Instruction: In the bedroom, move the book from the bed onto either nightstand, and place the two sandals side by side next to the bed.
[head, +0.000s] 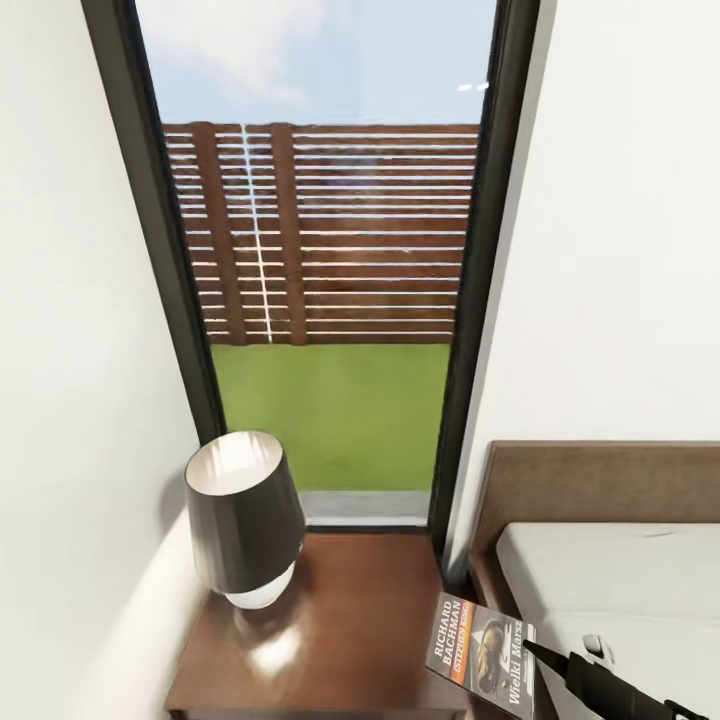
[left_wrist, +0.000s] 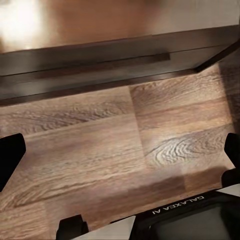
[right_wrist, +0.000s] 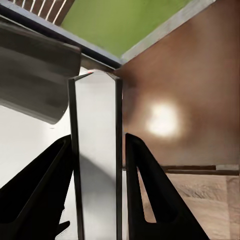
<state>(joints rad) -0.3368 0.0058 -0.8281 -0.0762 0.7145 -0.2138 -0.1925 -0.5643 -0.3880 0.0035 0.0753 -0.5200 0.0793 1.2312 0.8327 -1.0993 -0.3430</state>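
Beside the bedroom window (head: 330, 300), the right gripper (right_wrist: 97, 165) clenched the book (head: 483, 645) over the nightstand's (head: 340, 640) right edge; left gripper (left_wrist: 120, 150) gaped.

Head view looks down on the nightstand (head: 340, 620) and window (head: 330, 300); right wrist shares both, left wrist faces floor (left_wrist: 100, 150).

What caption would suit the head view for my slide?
Right claw holds the book at the nightstand edge, beside a lamp and the bed.
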